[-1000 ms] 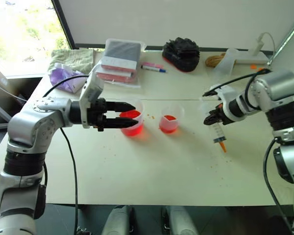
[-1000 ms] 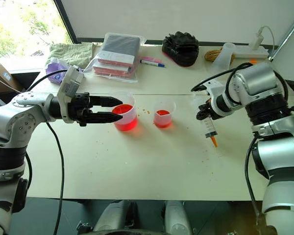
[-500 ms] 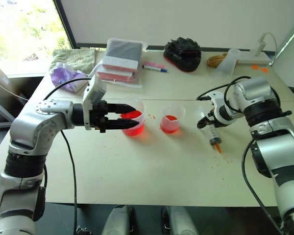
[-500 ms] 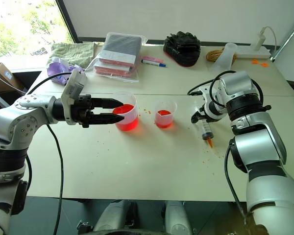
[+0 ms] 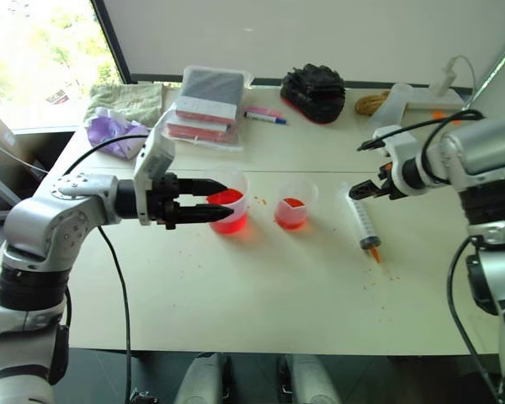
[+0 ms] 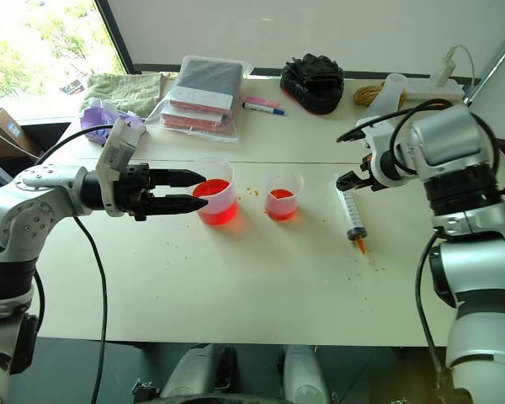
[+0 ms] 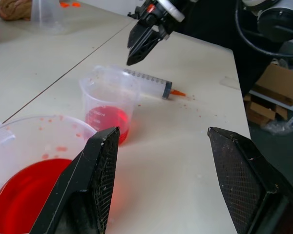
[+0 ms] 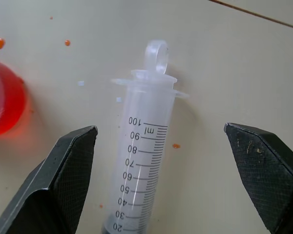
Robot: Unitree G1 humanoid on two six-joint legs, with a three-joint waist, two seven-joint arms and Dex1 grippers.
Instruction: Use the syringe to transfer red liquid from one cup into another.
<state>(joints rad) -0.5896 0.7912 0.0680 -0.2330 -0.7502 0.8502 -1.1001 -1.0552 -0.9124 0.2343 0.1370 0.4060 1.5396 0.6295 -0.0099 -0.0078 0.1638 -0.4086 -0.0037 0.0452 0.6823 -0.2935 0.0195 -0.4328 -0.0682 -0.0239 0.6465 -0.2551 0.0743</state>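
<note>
The syringe point(image 5: 364, 220) lies flat on the white table point(image 5: 261, 286), orange tip toward the front edge, its barrel clear. My right gripper point(image 5: 359, 192) hangs open just above its plunger end; the right wrist view shows the syringe point(image 8: 147, 141) on the table between the spread fingers point(image 8: 61, 178), untouched. The larger cup point(image 5: 230, 210) holds red liquid point(image 7: 24, 200). The smaller cup point(image 5: 293, 212) to its right has a shallow red layer. My left gripper point(image 5: 223, 198) stands part open, level, fingertips near the larger cup and above its rim, nothing held between them.
Along the table's far side lie a blue-and-pink marker point(image 5: 263, 117), a stack of flat packs point(image 5: 206, 105), a black bundle point(image 5: 311, 88), a green towel point(image 5: 126, 101), a purple bag point(image 5: 109, 135) and a clear jug point(image 5: 391, 103). Red droplets point(image 5: 385, 271) speckle the table by the syringe tip.
My right gripper has opened and let go of the syringe, which now lies flat on the table; the gripper has risen off it. The left gripper has stayed by the larger cup.
</note>
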